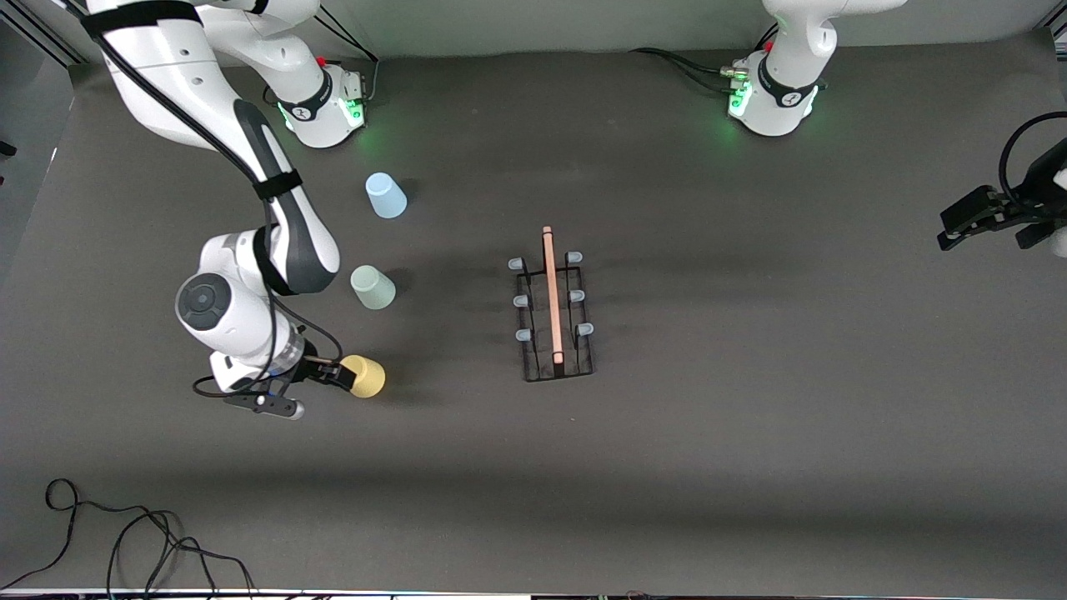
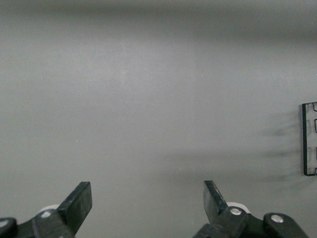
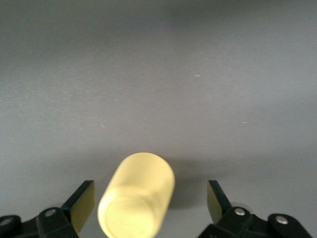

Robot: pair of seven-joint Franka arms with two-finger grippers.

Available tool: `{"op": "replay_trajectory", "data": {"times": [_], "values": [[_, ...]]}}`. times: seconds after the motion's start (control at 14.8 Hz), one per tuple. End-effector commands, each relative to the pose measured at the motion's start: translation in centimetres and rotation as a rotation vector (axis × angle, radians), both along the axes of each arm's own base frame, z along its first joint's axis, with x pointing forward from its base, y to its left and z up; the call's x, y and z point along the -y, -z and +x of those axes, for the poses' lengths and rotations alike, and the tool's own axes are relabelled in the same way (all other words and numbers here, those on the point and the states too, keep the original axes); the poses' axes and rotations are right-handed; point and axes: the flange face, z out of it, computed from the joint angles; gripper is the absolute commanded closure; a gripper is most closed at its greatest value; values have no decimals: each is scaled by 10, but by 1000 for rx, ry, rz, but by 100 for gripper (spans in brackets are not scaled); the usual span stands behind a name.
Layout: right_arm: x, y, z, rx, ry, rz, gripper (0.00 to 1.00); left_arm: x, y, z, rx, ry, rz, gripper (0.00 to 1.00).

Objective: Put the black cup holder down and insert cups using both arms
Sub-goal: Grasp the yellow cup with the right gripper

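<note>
Yellow cup [image 3: 137, 196] below right tool [image 3: 151, 203] spread fingers.

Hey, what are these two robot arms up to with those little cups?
The right arm's claw is open above the yellow cup, which it has not yet clamped. The grey-green cup and blue cup stand upside down on the table, farther from the front camera than the yellow one. The black cup holder sits mid-table with all its pegs bare. The left arm waits, its claw open over bare table at its own end.
</note>
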Motion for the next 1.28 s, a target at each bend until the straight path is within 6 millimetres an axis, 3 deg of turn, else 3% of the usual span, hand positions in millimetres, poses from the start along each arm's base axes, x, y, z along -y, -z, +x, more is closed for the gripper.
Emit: {"op": "replay_trajectory", "data": {"times": [0.0, 0.14, 0.47, 0.54, 0.61, 0.81, 0.88, 0.95, 1.22], "values": [[-14, 11, -1, 28, 68, 18, 0, -1, 1, -1, -14, -3, 13, 0], [-27, 21, -5, 20, 48, 12, 0, -1, 1, -1, -19, 1, 13, 0], [-17, 41, -16, -26, 51, -4, 0, 2, 4, -2, -18, 20, 54, 4], [-16, 43, -18, -34, 50, -6, 0, 11, 6, -2, -22, 37, 59, 4], [-16, 44, -20, -39, 50, -8, 13, 18, 9, -3, -34, 49, 59, 3], [-17, 34, -19, -28, 47, -3, 80, 19, 22, -1, -57, 52, 46, 1], [-17, 26, -17, -16, 47, 3, 95, 18, 20, 0, -51, 52, 44, 1], [-19, 13, -13, 6, 49, 11, 100, 16, 20, 0, -51, 52, 44, 1], [-31, -44, 2, 12, 147, 54, 100, 12, 18, -2, -54, 45, 47, 1]]}}
